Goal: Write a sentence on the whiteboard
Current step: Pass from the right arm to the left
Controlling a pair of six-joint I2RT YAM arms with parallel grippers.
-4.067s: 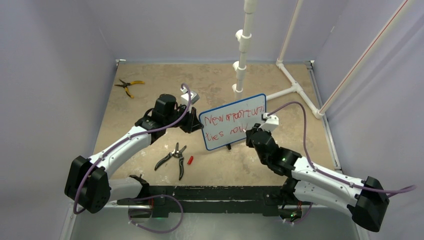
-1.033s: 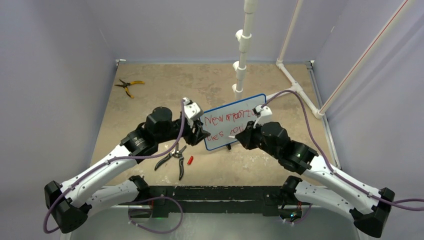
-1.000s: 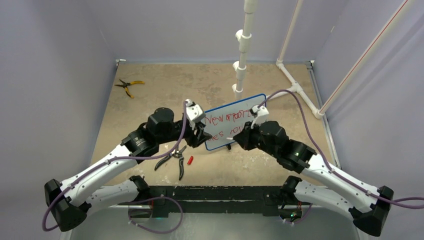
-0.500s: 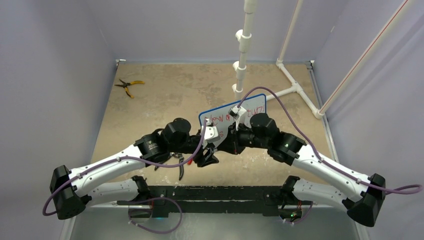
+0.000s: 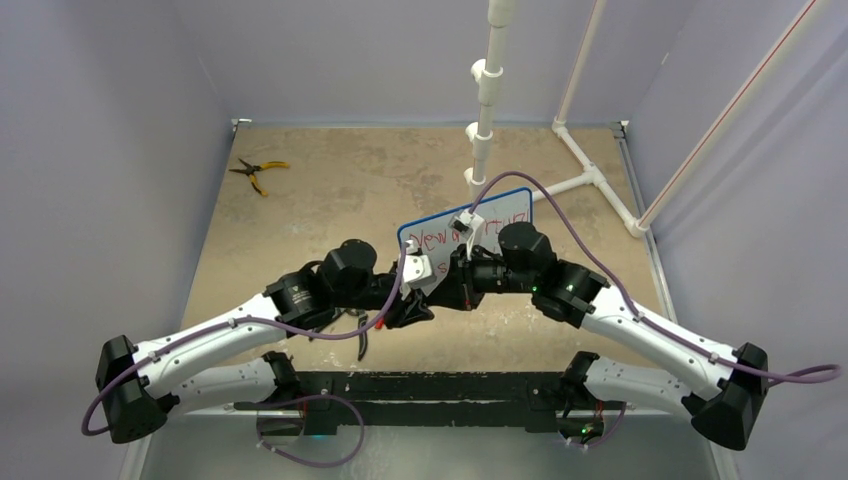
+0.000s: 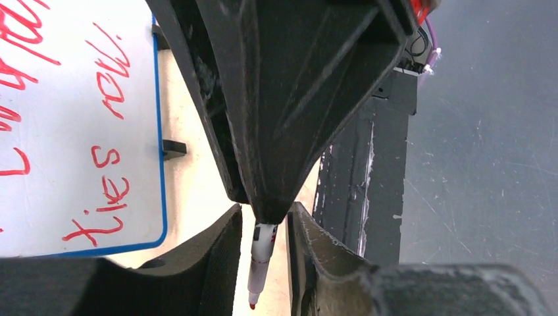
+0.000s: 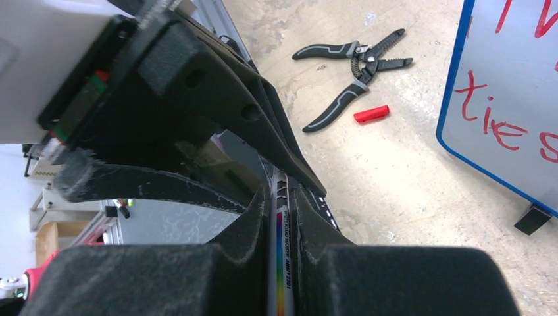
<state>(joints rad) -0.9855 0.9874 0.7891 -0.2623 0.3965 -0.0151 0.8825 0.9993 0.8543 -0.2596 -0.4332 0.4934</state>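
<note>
The whiteboard (image 5: pixel 512 208) stands upright mid-table, its lower part hidden behind both wrists. It also shows in the left wrist view (image 6: pixel 66 99) and the right wrist view (image 7: pixel 520 85). The sentence (image 6: pixel 105 191) is red scrawl in two rows, and shows in the right wrist view too (image 7: pixel 492 125). My right gripper (image 7: pixel 281 192) is shut on a white marker (image 7: pixel 281 253) with a rainbow stripe. My left gripper (image 6: pixel 264 217) is open, its fingers either side of the marker (image 6: pixel 261 253) with gaps; the red tip points between them. The two grippers meet in front of the board (image 5: pixel 435 295).
Black-handled pliers (image 7: pixel 355 62) and a red marker cap (image 7: pixel 370 114) lie on the table left of the board. Yellow pliers (image 5: pixel 258 172) lie at the far left. A white pipe frame (image 5: pixel 485 100) stands behind the board, with a branch to the right.
Both arms have left the board and swung together in front of it. The right gripper has carried the marker there; the left gripper has come off the board's left edge.
</note>
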